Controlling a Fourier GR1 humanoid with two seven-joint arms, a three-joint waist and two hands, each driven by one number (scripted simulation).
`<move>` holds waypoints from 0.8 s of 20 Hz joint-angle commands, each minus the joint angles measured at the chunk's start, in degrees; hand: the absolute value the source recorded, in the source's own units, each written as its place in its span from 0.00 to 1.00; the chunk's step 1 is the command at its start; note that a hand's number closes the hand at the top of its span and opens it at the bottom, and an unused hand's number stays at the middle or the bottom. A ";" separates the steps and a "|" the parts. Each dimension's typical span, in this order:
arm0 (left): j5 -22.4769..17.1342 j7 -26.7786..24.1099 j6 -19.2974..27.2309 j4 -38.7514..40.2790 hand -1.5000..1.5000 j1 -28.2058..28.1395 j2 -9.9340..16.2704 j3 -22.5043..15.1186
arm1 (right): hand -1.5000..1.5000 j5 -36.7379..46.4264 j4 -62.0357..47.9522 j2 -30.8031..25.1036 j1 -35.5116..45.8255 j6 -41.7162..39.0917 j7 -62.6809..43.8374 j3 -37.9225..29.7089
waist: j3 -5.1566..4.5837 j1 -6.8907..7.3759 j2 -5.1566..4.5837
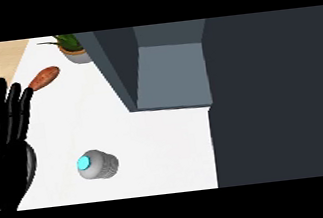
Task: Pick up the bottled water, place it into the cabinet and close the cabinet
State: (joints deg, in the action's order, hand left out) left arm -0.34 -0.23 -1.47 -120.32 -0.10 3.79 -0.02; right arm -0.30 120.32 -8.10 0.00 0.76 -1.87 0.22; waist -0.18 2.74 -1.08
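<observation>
Bottled water (pixel 96 164) standing on the white table (pixel 160 136); one robot hand at the left edge.

The bottled water, seen from above with its blue cap, stands free on the table in the lower-left area, well apart from the cabinet (pixel 167 65). The cabinet is open, its grey interior visible; its dark door (pixel 278 95) fills the right side of the view. The left robot hand (pixel 1 139) rests at the left edge, fingers straight and pointing up, holding nothing, near the bottle but not touching it. A sweet potato (pixel 43 77) and a potted plant (pixel 72 48) lie farther back.
</observation>
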 commanded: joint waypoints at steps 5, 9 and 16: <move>9.38 -3.19 10.59 -8.16 0.00 -13.80 -3.67 -2.62 | 0.00 -3.96 4.56 2.15 -4.87 -1.53 4.46 -0.33 | 0.23 -2.36 1.32; 5.25 9.12 18.58 -9.64 0.00 -18.37 -3.74 -7.46 | 0.00 -9.87 7.61 2.29 -13.71 -4.84 -7.04 4.97 | 0.27 -2.99 1.60; 14.94 7.74 25.78 -15.06 0.00 -27.09 -3.78 -21.57 | 0.00 -11.66 21.36 1.80 -18.75 -3.54 -15.57 6.54 | 0.18 -2.67 1.29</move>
State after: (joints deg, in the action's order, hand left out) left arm 11.35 9.23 21.16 -134.52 -22.56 0.15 -16.27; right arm -10.20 135.49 -5.97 -16.59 -3.00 -12.30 5.87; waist 0.04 0.01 0.28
